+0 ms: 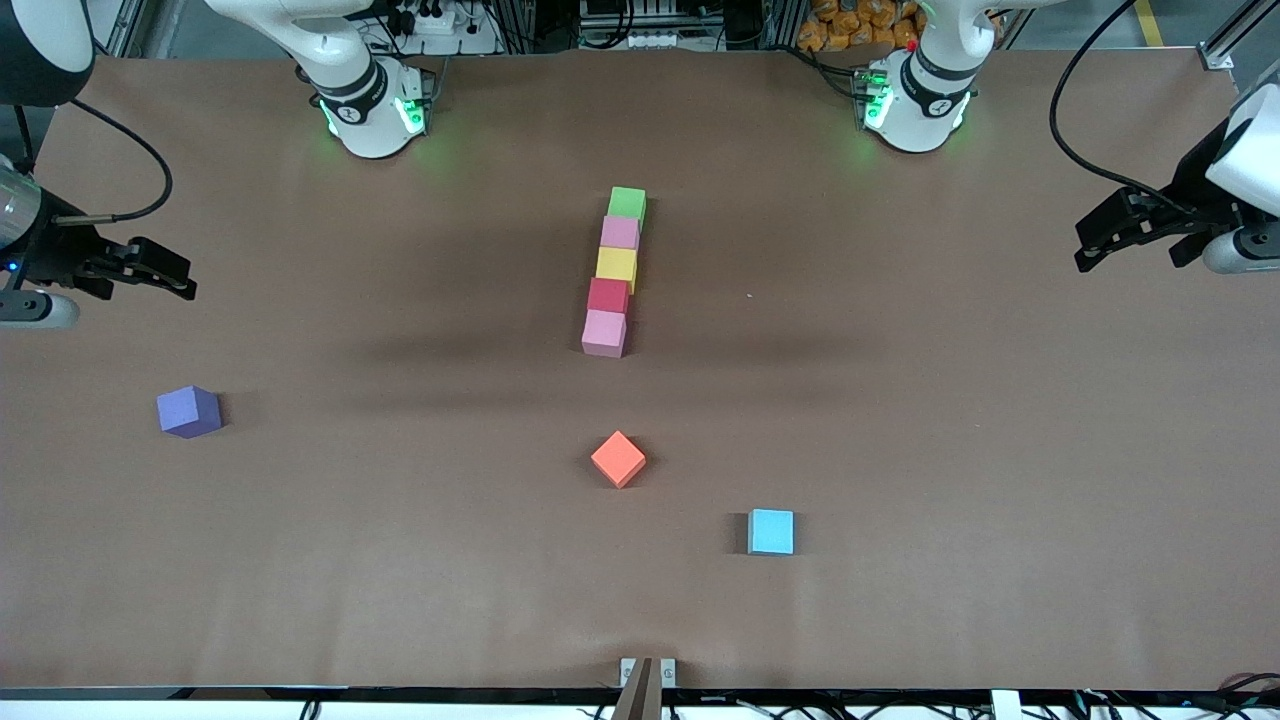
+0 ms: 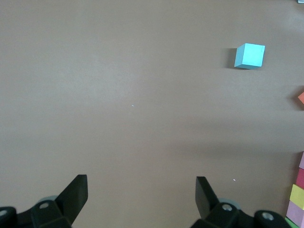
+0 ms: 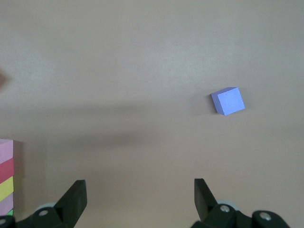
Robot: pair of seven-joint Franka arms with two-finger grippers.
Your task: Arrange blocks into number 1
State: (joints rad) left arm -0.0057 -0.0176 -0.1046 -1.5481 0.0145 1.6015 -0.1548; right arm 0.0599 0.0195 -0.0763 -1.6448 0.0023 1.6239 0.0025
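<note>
The blocks stand in one touching column at the upper middle of the front view, on the brown bench (image 1: 900, 400): green block (image 1: 627, 203) at the top, then pink block (image 1: 620, 232), yellow block (image 1: 616, 265), red block (image 1: 608, 296) and a second pink block (image 1: 604, 333) lowest. Below the column lies an orange block (image 1: 618, 459), with a light blue block (image 1: 771, 531) lower still, toward the left arm's end. A purple block (image 1: 188, 411) sits apart at mid-left of the frame. The left gripper (image 1: 1100, 240) hangs at the frame's right edge, fingers (image 2: 76, 194) released and empty. The right gripper (image 1: 165, 272) waits at the frame's left edge, fingers (image 3: 73, 197) likewise spread and empty.
</note>
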